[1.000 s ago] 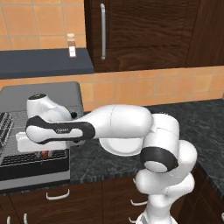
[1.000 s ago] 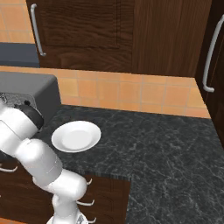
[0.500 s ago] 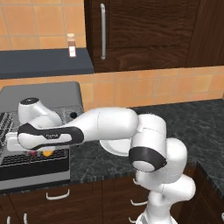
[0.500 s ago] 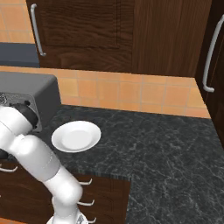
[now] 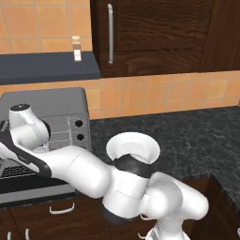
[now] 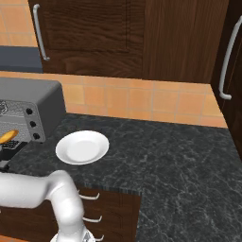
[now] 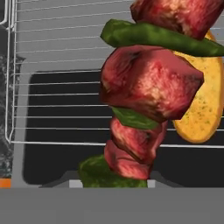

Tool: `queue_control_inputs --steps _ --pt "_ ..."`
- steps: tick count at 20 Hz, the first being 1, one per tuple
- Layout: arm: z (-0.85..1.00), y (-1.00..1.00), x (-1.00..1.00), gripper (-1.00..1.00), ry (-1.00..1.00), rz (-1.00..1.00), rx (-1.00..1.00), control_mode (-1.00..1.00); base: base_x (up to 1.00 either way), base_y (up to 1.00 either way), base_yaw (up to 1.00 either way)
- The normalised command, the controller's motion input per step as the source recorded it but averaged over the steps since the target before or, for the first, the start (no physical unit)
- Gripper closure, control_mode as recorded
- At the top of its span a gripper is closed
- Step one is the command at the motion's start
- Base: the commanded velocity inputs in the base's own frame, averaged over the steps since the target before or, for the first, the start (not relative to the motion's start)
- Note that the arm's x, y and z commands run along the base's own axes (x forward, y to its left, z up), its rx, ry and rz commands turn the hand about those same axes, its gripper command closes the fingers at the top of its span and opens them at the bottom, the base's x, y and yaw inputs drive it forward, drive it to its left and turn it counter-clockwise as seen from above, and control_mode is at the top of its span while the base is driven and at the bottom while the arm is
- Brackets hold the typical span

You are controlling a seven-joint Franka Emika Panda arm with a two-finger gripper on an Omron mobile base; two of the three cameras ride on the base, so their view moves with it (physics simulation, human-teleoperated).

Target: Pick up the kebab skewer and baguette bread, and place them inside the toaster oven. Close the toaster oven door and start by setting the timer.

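In the hand view the kebab skewer [image 7: 146, 87] fills the frame, its long axis running roughly bottom to top with a slight lean, red chunks alternating with green pieces. It appears pinched in the nearly closed end effector, though the fingertips are hidden. Behind it, the baguette bread [image 7: 202, 100] lies on the wire rack [image 7: 57, 94] of the toaster oven [image 5: 61, 117], its length roughly parallel to the skewer.

1. The arm [image 5: 93, 173] is made of glossy white, rounded, thick links.
2. Black bands ring its joints, one wide at the elbow.
3. A dark stripe runs along the forearm.
4. The white end housing carries a small dark cap.
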Motion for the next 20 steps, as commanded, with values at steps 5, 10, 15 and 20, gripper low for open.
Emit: queue_control_inputs --steps 5,10,15,20 --pt "-0.25 0.04 0.05 1.0 -0.01 0.0 -0.02 -1.0 0.0 0.0 0.0" --pt "-0.3 0.0 0.2 1.0 -0.01 0.0 0.0 -1.0 0.0 0.0 0.0" --pt "-0.31 0.0 0.14 1.0 -0.01 0.0 0.0 -1.0 0.0 0.0 0.0" --pt "-0.11 0.0 0.07 1.0 0.0 0.0 0.0 -1.0 0.0 0.0 0.0"
